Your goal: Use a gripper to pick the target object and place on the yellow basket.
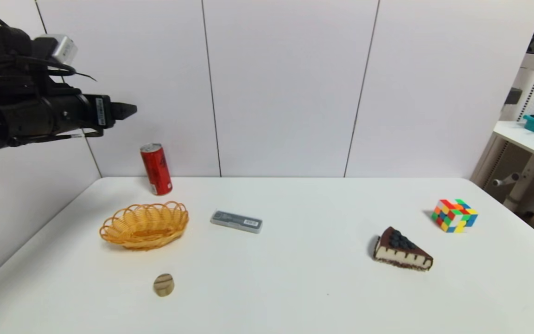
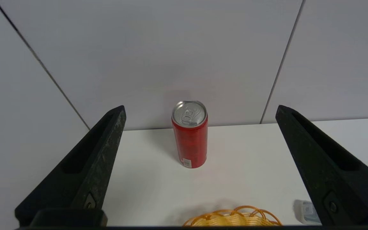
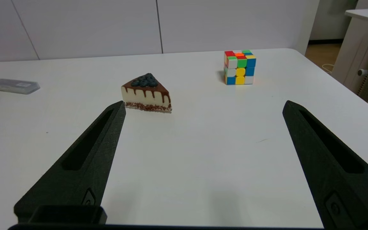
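The slim red can with a silver top stands upright at the table's back left, close to the wall. In front of it sits the empty orange-yellow wicker basket. My left gripper hangs in the air, up and to the left of the can and well above the table. In the left wrist view the gripper is open, and the can stands centred far ahead between the two fingers, apart from both. The basket's rim shows nearest the camera. My right gripper is open over bare table, holding nothing.
A grey flat case lies right of the basket. A small tan wooden piece lies in front of the basket. A cake slice and a colour cube sit on the right side. The wall stands just behind the can.
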Available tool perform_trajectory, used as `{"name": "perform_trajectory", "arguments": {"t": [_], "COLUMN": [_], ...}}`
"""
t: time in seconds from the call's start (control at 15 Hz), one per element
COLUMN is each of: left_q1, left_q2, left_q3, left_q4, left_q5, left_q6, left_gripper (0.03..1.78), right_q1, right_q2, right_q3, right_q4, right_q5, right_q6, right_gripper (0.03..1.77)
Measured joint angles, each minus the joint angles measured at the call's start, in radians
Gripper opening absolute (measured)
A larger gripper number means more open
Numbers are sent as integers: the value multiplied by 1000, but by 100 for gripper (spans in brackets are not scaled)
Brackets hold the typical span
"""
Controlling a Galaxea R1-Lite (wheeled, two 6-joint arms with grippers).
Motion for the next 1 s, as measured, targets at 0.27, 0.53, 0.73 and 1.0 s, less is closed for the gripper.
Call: {"name": "perform_trajectory", "arguments": {"t": [0.27, 0.53, 0.73, 1.0], "left_q1": [3, 18, 39, 54], "left_q2": [167, 288, 355, 444], "left_q3": [15, 81, 111, 116], "left_q4": [-179, -365, -463, -594], "left_q5": [-36, -51, -58, -63], "left_q6": [-9, -24, -25, -70], "left_gripper": [169, 169, 169, 169], "right_q1": [0, 0, 0, 0], "right_q2": [0, 0, 0, 0], "right_q3": [0, 0, 0, 0], "right_q4": [0, 0, 0, 0], "right_q5": [0, 0, 0, 0], "right_q6": [0, 0, 0, 0], "right_gripper": [170, 170, 170, 170]}}
